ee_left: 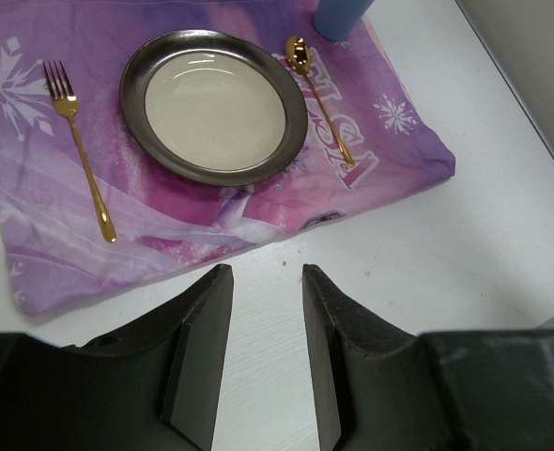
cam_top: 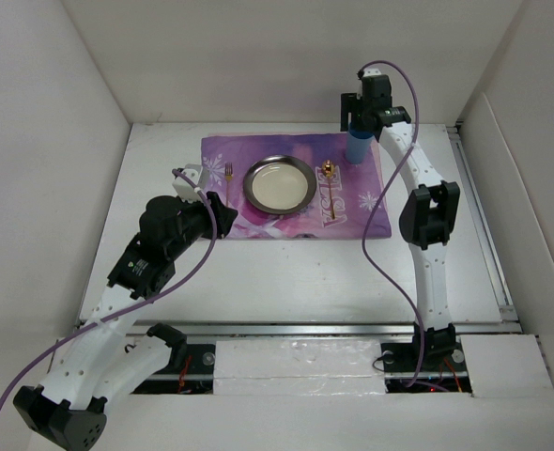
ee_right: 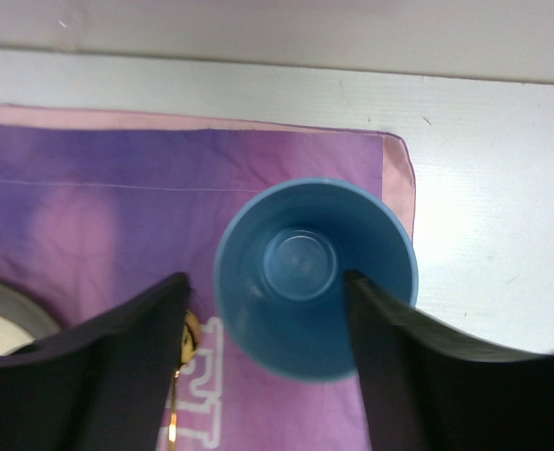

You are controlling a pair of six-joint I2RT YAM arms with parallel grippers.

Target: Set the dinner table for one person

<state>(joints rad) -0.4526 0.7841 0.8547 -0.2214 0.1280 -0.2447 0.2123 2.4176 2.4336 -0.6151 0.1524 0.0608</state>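
The dinner table [cam_top: 286,282] fills the middle of the top view, with the purple cloth [cam_top: 352,218] across its upper half. On the cloth lie the plate [ee_left: 213,103], the fork [ee_left: 80,155] to its left and the spoon [ee_left: 319,99] to its right. The blue cup [ee_right: 305,268] stands upright at the cloth's upper right corner. Our right gripper [ee_right: 266,296] straddles the cup with jaws spread, one finger clear and the other at or against the rim. We judge a slanted lift could catch that rim and tip the cup toward the spoon. Our left gripper [ee_left: 266,310] hangs over bare table with jaws parted, holding nothing.
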